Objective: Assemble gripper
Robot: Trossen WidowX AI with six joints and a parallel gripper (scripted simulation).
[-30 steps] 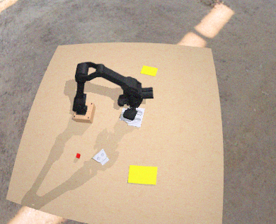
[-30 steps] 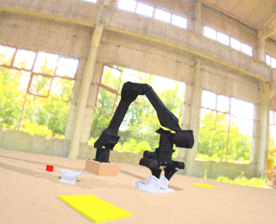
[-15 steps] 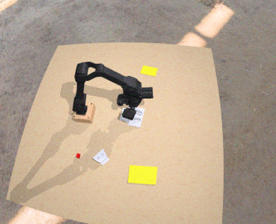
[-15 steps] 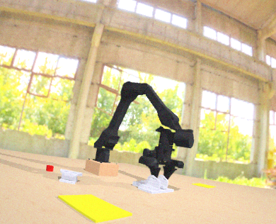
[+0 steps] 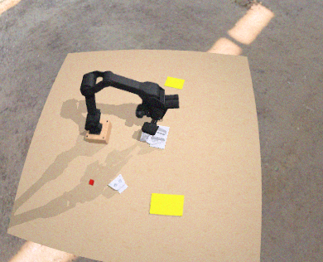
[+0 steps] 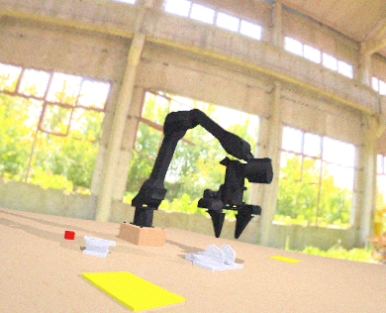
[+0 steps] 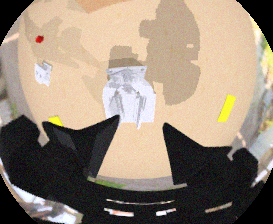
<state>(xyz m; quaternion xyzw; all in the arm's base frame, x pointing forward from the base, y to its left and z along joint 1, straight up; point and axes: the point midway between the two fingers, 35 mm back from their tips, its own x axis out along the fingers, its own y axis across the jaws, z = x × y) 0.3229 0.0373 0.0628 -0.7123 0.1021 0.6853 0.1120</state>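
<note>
The white gripper base (image 5: 162,145) (image 6: 227,266) (image 7: 149,114) lies flat on the table. Two white jaws (image 6: 228,255) (image 7: 118,102) lie on it side by side; whether they sit on the pins and whether their teeth mesh is too small to tell. The white housing plate (image 5: 118,184) (image 6: 98,247) (image 7: 43,74) lies apart on the table, nearer the red cube, its two round holes showing in the top view. My gripper (image 6: 228,238) (image 7: 141,121) is open and empty, pointing down above the base, its fingertips clear of the parts.
A small red cube (image 5: 91,182) (image 6: 69,235) (image 7: 39,39) lies beyond the housing plate. One yellow rectangle (image 5: 166,204) (image 6: 131,290) lies near the front, another (image 5: 175,83) (image 6: 285,259) at the back. The arm stands on a wooden block (image 5: 98,137) (image 6: 143,235).
</note>
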